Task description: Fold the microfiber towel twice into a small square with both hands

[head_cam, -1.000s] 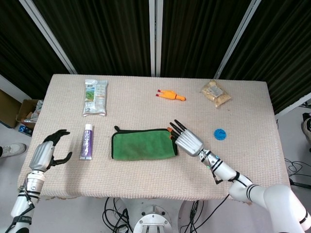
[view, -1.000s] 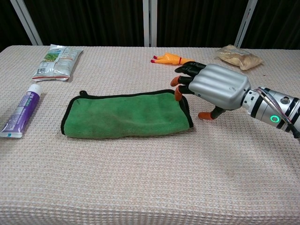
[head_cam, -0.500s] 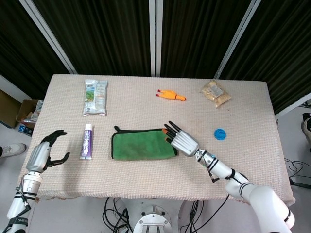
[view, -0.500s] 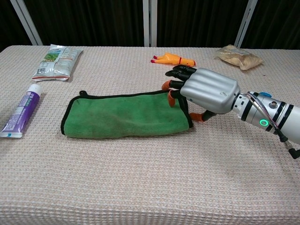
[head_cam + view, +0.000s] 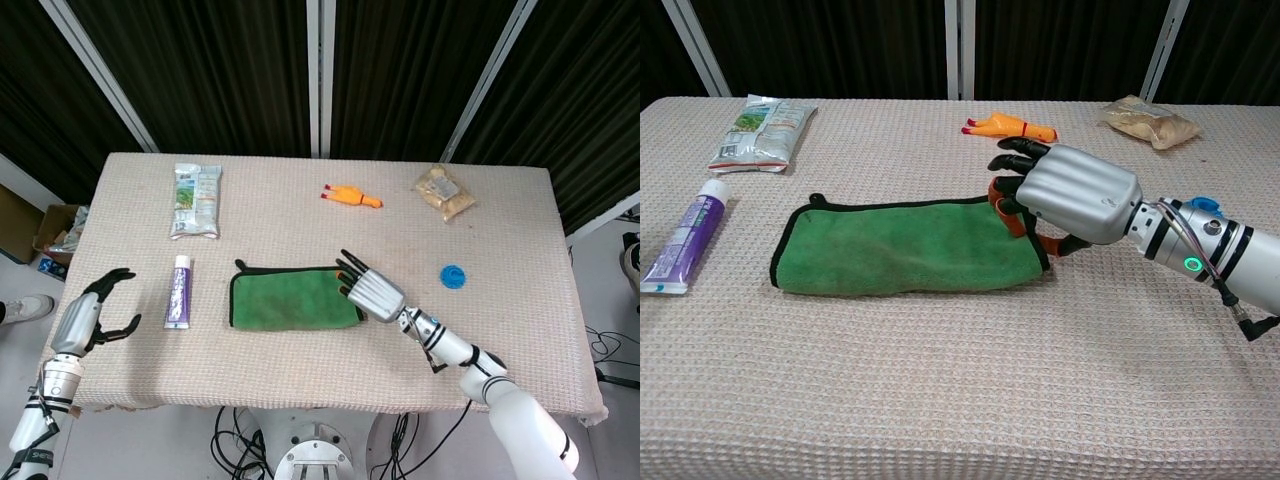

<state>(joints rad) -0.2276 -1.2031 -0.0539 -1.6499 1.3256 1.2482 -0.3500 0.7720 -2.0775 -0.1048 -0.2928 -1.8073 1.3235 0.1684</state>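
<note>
Right hand (image 5: pixel 1072 193) sits at the right end of the green towel (image 5: pixel 905 247) lying folded mid-table, fingers over its edge but grip contact hidden by the palm, can't tell; left hand (image 5: pixel 88 316) open at table's left edge, missing from chest view.

Fuzzy matt green towel (image 5: pixel 905 248); waffle-textured beige tablecloth (image 5: pixel 940 400); smooth silver metallic right hand (image 5: pixel 1065 195); glossy plastic tube (image 5: pixel 685 238).

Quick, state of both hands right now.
Left hand: open, holding nothing, beside the table's left edge.
Right hand: at the right end of the green towel, fingers over its edge; whether it grips cannot be told.
</note>
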